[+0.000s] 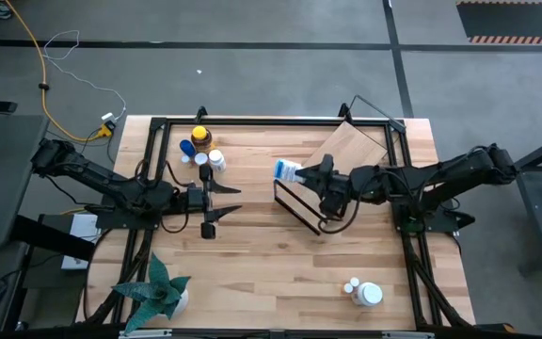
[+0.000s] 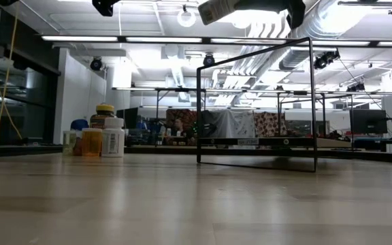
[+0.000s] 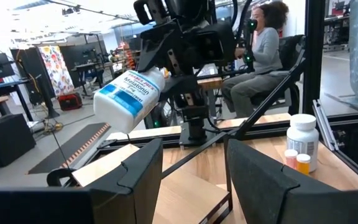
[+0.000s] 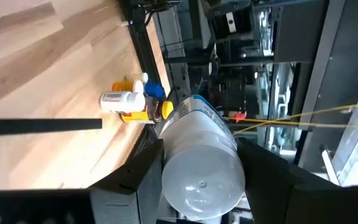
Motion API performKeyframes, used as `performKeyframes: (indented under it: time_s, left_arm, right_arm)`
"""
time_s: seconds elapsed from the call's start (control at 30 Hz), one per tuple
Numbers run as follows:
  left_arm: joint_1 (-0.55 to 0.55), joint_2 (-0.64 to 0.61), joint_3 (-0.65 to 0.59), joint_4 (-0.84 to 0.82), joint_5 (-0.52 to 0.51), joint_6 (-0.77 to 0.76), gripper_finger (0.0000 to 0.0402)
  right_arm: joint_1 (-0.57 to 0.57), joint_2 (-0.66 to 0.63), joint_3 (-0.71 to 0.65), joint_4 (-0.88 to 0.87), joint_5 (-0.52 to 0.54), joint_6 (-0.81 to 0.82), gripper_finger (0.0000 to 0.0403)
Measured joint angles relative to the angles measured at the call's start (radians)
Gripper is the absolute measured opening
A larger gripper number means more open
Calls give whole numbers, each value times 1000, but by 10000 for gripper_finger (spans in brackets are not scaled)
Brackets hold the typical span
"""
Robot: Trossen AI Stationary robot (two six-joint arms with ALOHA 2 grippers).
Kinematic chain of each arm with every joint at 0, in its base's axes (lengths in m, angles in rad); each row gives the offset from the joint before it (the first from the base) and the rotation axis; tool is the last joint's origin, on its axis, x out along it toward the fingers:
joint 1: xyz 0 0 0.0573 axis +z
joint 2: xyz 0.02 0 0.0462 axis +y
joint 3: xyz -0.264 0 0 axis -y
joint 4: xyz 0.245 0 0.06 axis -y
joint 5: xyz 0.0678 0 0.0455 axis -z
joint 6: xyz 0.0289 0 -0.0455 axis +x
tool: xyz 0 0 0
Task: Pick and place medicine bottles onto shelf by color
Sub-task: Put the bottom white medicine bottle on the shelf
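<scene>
We've got the white bottle (image 1: 287, 170) clamped sideways in the right end effector (image 1: 310, 174) above the shelf (image 1: 351, 148); left end effector (image 1: 226, 201) empty, half-open. Bottle could slip or tip on release.

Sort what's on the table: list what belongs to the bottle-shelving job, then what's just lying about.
Job:
- white bottle with blue label, held in the right gripper
- shelf
- bottle cluster at the far left
- white bottle and small orange ones near the front
- left gripper, open and empty

Lying about:
- potted plant
</scene>
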Motion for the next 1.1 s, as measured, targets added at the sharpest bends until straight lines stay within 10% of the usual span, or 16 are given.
performKeyframes:
  time_s: [0.5,0.73,1.1]
  left_arm:
    - [0,0,0,0,0,-8,170]
    - [-1,0,0,-1,0,-8,170]
    - [-1,0,0,0,1,-8,170]
  right_arm:
    - [-190,-13,1,-28,912,592,172]
    - [-375,-12,16,-135,719,741,172]
    - [-649,50,262,-859,164,1352,172]
